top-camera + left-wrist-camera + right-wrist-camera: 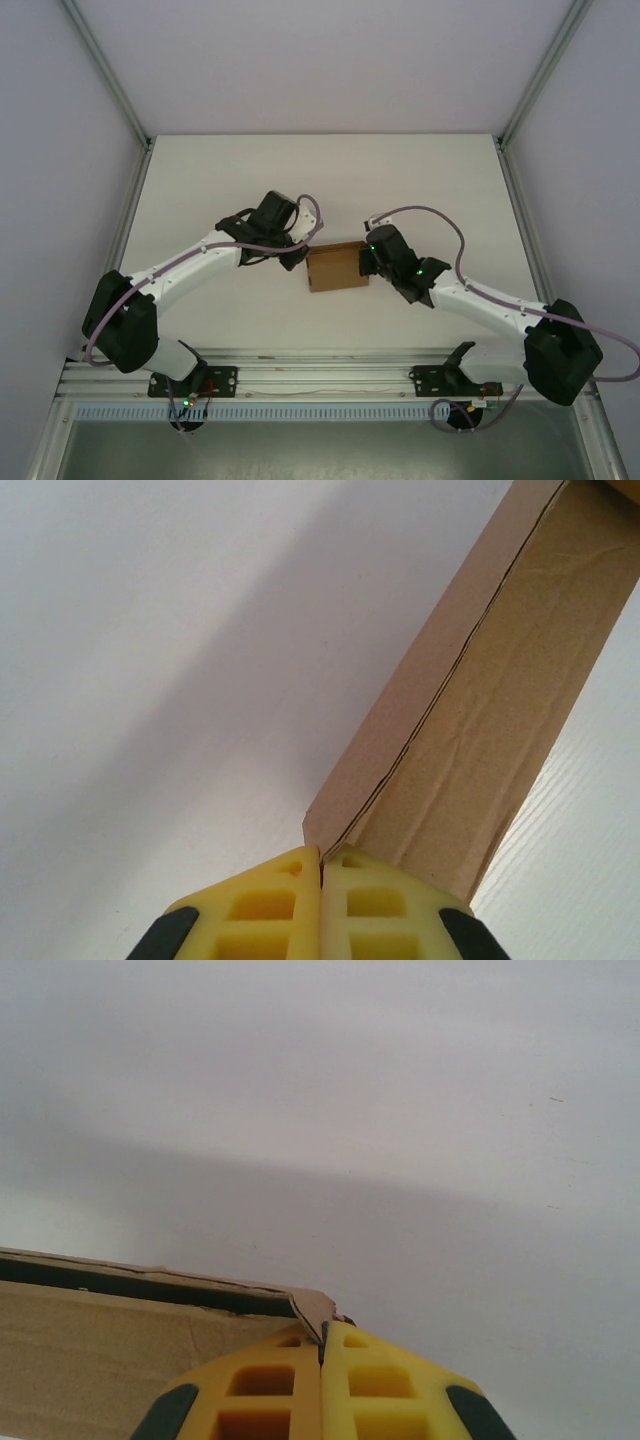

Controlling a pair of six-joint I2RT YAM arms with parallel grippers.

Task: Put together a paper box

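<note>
Yellow fingertips of the left gripper [321,865] sit closest in the left wrist view. The jaws are pressed together with no gap I can see, and the thin top edge of a wall of the paper box [480,730] runs straight down into the seam between them. I read that as a pinch on the wall at its near corner.

On the other wrist, the right gripper [322,1335] is likewise fully closed, with a small bent corner of cardboard caught between its tips. The box wall stretches away to the left of that corner.

From overhead, the paper box sits on the white table [420,190] between the two arms, a little ahead of the bases. The left gripper is at its left side and the right gripper at its right side.

My judgement is that this box is very light and offers almost no resistance. The board is thin and creased, and the panel in the left wrist view is already wrinkled, so it will buckle or tear before it pushes back. The surface looks matte, so I expect slipping to be less of a risk than crushing.

I would hold it on wall edges close to a fold or corner, where the crease stiffens the board. Mid-panel it would bow. With both ends held, any pull apart or twist could rip the bent corner tab.
</note>
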